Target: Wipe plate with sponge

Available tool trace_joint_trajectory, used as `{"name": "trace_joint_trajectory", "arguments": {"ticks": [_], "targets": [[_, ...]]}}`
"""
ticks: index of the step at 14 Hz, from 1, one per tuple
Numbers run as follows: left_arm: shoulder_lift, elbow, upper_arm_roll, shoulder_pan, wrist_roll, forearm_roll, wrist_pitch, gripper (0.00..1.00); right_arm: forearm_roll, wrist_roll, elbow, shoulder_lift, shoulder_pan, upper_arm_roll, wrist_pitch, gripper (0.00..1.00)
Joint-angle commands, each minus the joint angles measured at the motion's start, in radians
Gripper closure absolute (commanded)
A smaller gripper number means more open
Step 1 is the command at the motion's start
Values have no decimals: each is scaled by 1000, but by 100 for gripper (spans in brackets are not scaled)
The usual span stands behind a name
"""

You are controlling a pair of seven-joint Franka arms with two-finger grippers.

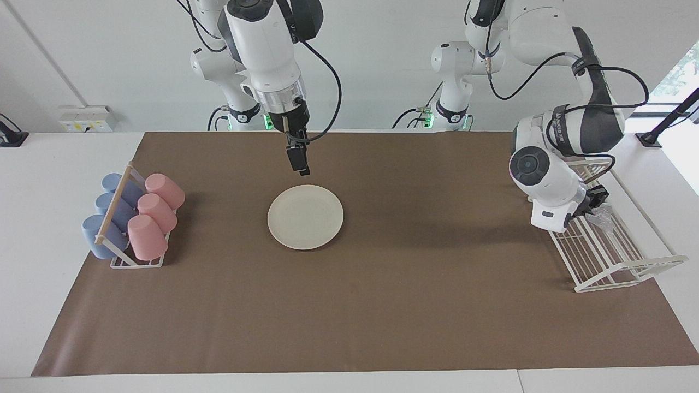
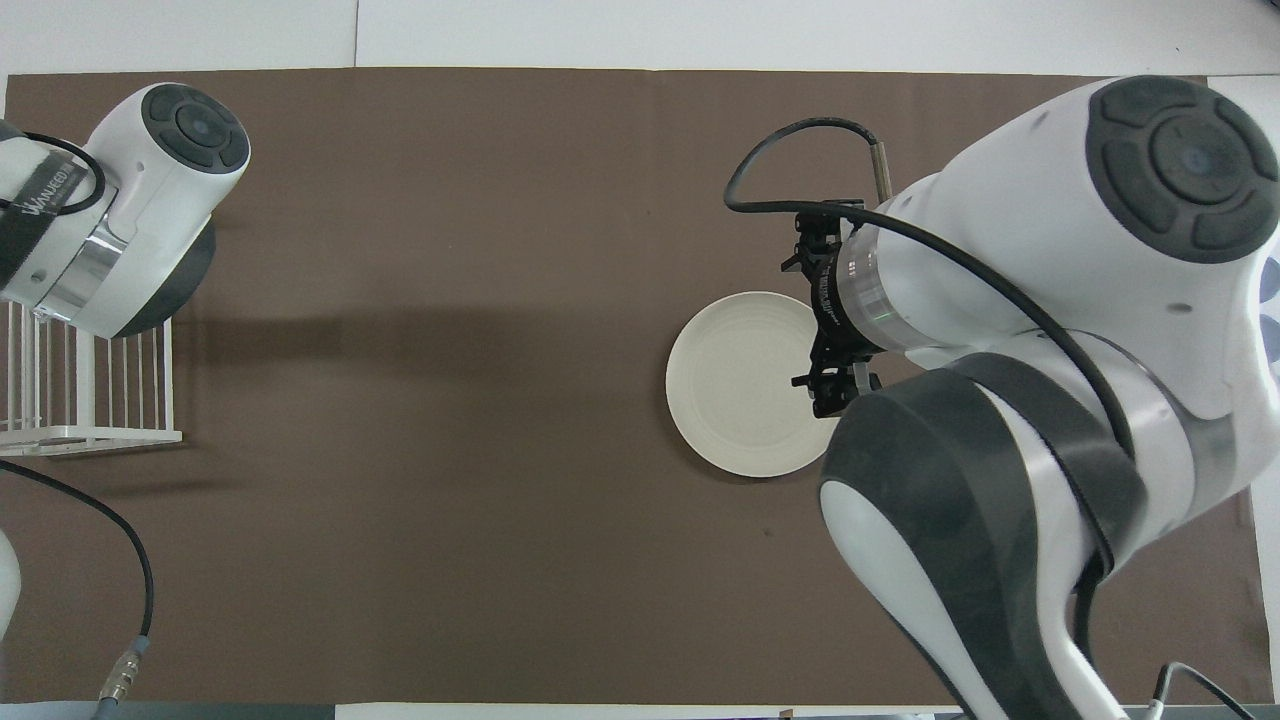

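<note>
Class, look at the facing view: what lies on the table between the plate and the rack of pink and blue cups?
Nothing: between the plate and the cup rack only bare brown mat shows in the facing view; the overhead view leaves the rack out.

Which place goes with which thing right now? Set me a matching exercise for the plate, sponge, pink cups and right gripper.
1. plate
2. sponge
3. pink cups
4. right gripper

A. in the left gripper, over the white wire rack, left arm's end
B. in the air over the plate's rim
C. middle of the brown mat
D. in the cup rack, right arm's end

Pairs: 1-C, 2-A, 3-D, 4-B
</note>
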Motion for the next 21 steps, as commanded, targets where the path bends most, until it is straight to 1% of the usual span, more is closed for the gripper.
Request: {"name": "trace_joint_trajectory", "arguments": {"ticks": [1,2,4,5,6,7,8,10,11,12,14,16,17,19,20,21], "targets": [[-4,167,-6,6,38,-234,-110,100,6,124,141,102,32,0,-8,1],[-4,207,-7,1,43,-322,-133,100,6,155,168,121,34,0,-6,1],[-10,228,2,7,42,-556,-146,100,-6,160,176,125,57,0,-1,1],[-33,237,8,17,42,-677,-144,100,-8,160,176,124,63,0,-1,1],[-41,237,6,53,42,-806,-144,100,-11,160,173,124,66,0,2,0],[-41,237,2,75,46,-909,-146,100,-13,160,172,124,67,0,2,0],[-42,235,0,84,61,-1004,-146,100,-13,160,172,124,72,2,3,0],[-70,220,9,98,115,-1223,-143,100,-6,161,155,121,96,2,20,0],[-82,179,6,119,135,-1315,-135,100,-6,161,150,119,97,0,16,0],[-120,113,6,124,158,-1417,-115,100,-5,163,147,116,100,2,11,0],[-198,-58,6,126,248,-1590,-34,100,-2,172,121,106,124,0,14,0],[-270,-236,6,126,378,-1782,43,100,-5,176,98,96,129,0,25,0],[-280,-277,6,121,425,-1840,51,100,-5,176,97,95,129,0,25,0],[-274,-299,2,104,466,-1959,52,100,-5,175,94,93,130,0,28,0],[-275,-318,2,81,495,-2021,63,100,-6,175,92,92,133,2,28,0],[-275,-340,0,54,527,-2083,100,100,-6,175,89,90,138,2,35,0]]}}
